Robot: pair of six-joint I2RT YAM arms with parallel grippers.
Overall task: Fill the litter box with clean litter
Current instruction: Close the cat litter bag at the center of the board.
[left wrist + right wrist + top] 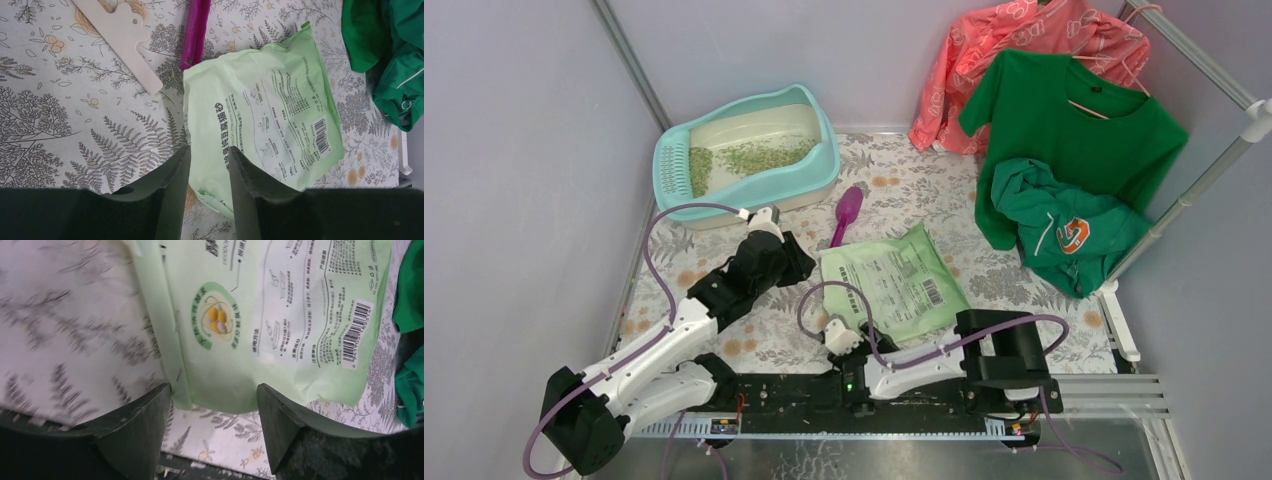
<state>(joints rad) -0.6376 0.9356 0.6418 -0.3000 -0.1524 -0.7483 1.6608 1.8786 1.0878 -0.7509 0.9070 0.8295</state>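
Right hand (214, 387) wide over bag (280, 315), left hand (209, 150) narrow, both empty; litter box (829, 162) holds thin litter (769, 155), more needed.

Plain pale grey walls (514, 150) close in the left and back, and a thin metal post (629, 60) runs up the corner. The table (904, 190) wears a white cloth printed with grey ferns and orange flowers, evenly lit with soft shadows. At the right a white rack (1214, 170) carries a coral top (984, 60), a green T-shirt (1064, 120) on a hanger, and a green jacket (1034, 215) with an orange badge.
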